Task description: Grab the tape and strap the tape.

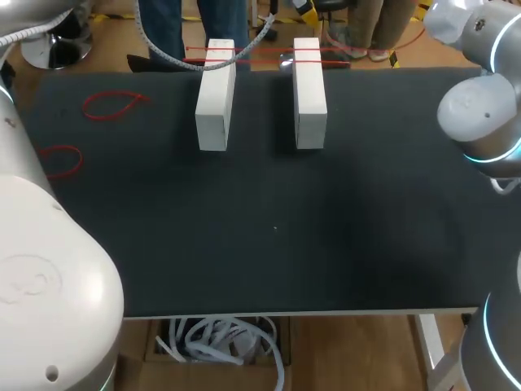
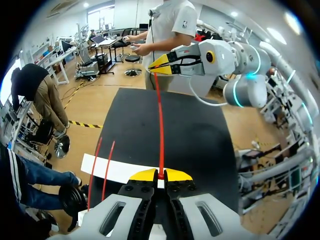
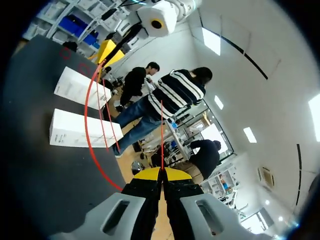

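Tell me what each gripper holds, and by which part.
The left gripper and right gripper are each shut on the red tape, at opposite ends of the strand hanging slack between them.

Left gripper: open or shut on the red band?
Shut. In its wrist view the left gripper has both tips pressed on the red band, which runs to the right gripper.

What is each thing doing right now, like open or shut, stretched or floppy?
left gripper, shut on the red band.
right gripper, shut on the red band.
red band, sagging in a curve between the two grippers.
white blocks, lying flat, side by side.
spare red loops, lying slack.
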### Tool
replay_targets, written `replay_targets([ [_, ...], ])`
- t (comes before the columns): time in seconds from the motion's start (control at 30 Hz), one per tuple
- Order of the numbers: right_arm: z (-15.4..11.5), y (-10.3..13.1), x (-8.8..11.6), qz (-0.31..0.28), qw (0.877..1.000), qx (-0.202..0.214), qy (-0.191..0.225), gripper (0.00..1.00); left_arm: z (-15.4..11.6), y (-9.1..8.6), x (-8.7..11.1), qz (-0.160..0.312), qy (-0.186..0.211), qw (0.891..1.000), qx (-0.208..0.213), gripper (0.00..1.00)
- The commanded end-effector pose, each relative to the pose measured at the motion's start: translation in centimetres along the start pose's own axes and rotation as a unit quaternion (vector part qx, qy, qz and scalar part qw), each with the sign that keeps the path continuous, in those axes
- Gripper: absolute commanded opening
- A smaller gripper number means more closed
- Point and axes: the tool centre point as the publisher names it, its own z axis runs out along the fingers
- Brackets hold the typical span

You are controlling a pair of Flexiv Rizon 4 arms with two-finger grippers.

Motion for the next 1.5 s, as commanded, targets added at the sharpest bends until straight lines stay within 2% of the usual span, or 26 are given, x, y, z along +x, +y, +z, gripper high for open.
replay_targets([
  [0.03, -0.2, 0.2, -0.4, -0.015, 1.000, -0.001, 0.011, 0.00, -0.1, -0.1, -0.1, -0.001, 0.001, 1.000, -0.002, 0.00],
  [0.2, 0.1, 0.3, -0.2, -0.029, 0.999, 0.003, 0.017, 0.00, -0.1, -0.1, -0.1, -0.001, 0.001, 1.000, -0.002, 0.00],
  [0.3, 0.2, 0.3, -0.1, 0.006, 1.000, 0.004, 0.011, 0.00, -0.1, -0.1, -0.1, -0.001, 0.001, 1.000, -0.002, 0.00],
  [0.87, 0.2, 0.3, -0.1, 0.006, 1.000, 0.004, 0.011, 0.00, -0.1, -0.1, -0.1, -0.001, 0.001, 1.000, -0.002, 0.00],
  [0.9, 0.4, 0.4, -0.1, -0.026, 1.000, 0.008, 0.010, 0.00, -0.1, -0.1, -0.1, -0.001, 0.001, 1.000, -0.002, 0.00],
  [1.03, 1.2, 1.0, -0.4, -0.070, 0.998, 0.006, 0.001, 0.00, -0.1, -0.1, -0.1, -0.001, 0.001, 1.000, -0.002, 0.00],
  [1.2, 1.7, 1.7, -0.5, -0.092, 0.995, 0.019, -0.017, 0.00, -0.1, -0.1, -0.1, -0.001, 0.001, 1.000, -0.002, 0.00],
  [1.37, 2.0, 2.6, -0.4, -0.145, 0.987, 0.040, -0.050, 0.00, -0.1, -0.1, -0.1, -0.001, 0.001, 1.000, -0.002, 0.00],
  [1.5, 2.2, 3.3, 0.0, -0.156, 0.985, 0.051, -0.061, 0.00, -0.1, -0.1, -0.1, -0.001, 0.001, 1.000, -0.002, 0.00],
])
